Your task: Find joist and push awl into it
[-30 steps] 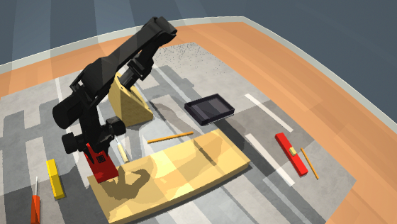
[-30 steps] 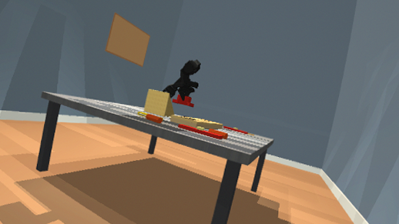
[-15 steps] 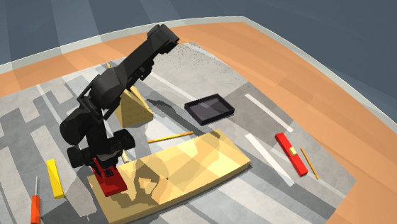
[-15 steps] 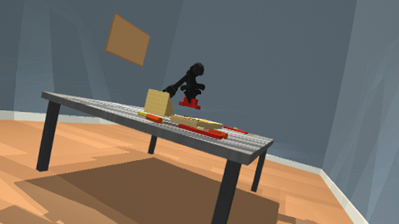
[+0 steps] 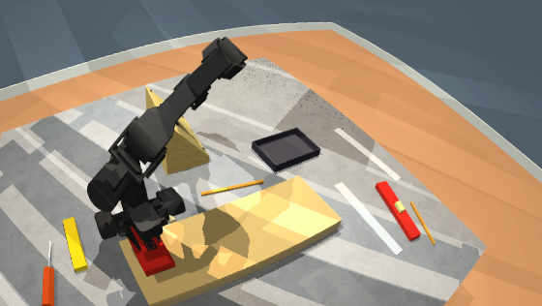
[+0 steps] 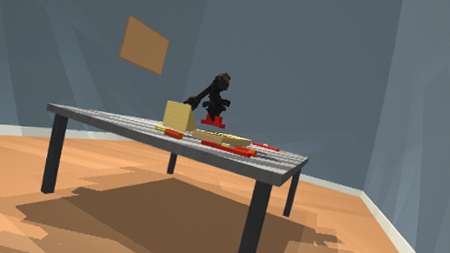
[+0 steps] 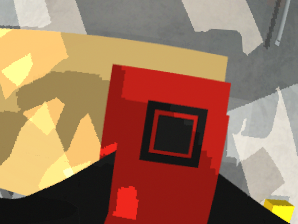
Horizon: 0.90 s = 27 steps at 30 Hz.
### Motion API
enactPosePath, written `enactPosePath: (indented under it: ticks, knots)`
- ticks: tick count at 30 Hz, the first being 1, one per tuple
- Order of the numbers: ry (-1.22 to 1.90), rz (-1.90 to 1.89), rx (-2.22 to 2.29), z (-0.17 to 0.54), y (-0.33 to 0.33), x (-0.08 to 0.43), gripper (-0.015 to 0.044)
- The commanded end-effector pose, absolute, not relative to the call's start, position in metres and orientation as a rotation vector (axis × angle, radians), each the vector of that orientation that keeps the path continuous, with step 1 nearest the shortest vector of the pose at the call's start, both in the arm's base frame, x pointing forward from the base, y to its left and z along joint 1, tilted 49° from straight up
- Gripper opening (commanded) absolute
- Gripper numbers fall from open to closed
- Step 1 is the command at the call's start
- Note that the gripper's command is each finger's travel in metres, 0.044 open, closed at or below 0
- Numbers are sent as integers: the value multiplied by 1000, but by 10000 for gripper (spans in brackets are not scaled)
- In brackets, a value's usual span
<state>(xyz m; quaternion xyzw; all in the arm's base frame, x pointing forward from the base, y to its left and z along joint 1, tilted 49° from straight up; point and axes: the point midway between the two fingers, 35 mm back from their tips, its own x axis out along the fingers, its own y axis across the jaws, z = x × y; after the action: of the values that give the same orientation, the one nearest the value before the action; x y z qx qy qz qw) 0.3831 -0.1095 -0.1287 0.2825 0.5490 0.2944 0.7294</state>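
Note:
My gripper (image 5: 149, 236) (image 6: 212, 115) is shut on the red stud finder (image 5: 160, 263) (image 6: 213, 122) (image 7: 170, 90). It holds the stud finder over the left end of the pale wooden floor panel (image 5: 290, 208) (image 6: 207, 137) (image 7: 190, 60) in the top view. The exterior view shows a gap between them. The stud finder's face shows a dark square with a red outline; I cannot tell any lit signal. The dark tray (image 5: 297, 159) lies behind the panel. The awl cannot be made out surely; a small pale piece (image 5: 172, 219) shows beside the gripper.
A wooden wedge block (image 5: 186, 157) (image 6: 178, 115) stands behind the panel. A yellow bar (image 5: 75, 244) (image 7: 278, 210) and an orange-handled tool (image 5: 48, 286) lie left. A pencil-like stick (image 5: 232, 187) lies between tray and panel. A red level (image 5: 389, 198) and a white strip (image 5: 368, 218) lie right.

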Motion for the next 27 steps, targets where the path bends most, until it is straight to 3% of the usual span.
enactPosePath:
  ticks: [1,27]
  knots:
    - [1201,646,631,-133,-105,384,0]
    - [1200,648,633,-158,-76,381,0]
